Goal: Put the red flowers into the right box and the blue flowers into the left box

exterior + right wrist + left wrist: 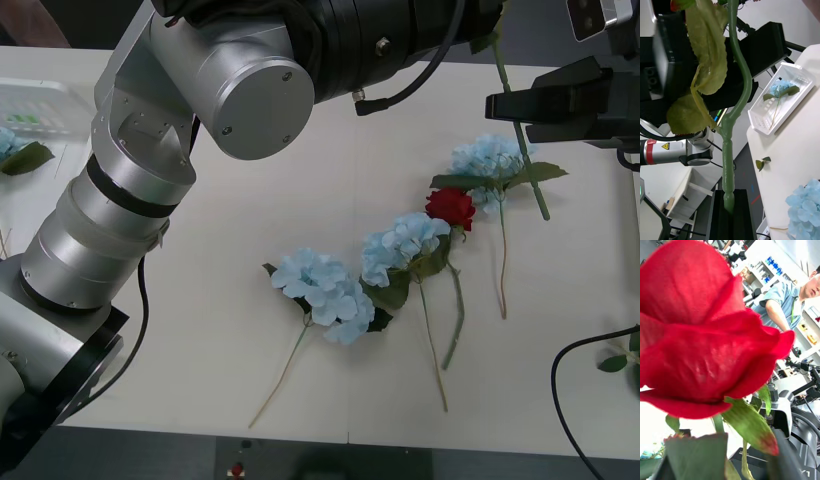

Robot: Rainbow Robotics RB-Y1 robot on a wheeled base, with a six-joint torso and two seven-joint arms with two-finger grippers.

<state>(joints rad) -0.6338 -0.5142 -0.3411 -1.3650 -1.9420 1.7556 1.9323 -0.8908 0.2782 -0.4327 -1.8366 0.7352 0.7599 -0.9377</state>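
The left arm [150, 130] has brushed, satiny metal shells; the red rose [707, 326] has matt cloth petals (its stem [735, 112] looks like waxy plastic); the table [200, 350] is smooth and matt.

3 blue flowers [325, 288] on the table, 1 in the left box [782, 98], 2 red flowers [451, 207]

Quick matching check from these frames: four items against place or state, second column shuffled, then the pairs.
1. raised red flower
2. second red flower
3. left box
4. leaf sprig

a. holds one blue flower
b. lies on the table among blue flowers
c. stem clamped in the right end effector
d. loose on the table near the box

Pairs: 1-c, 2-b, 3-a, 4-d
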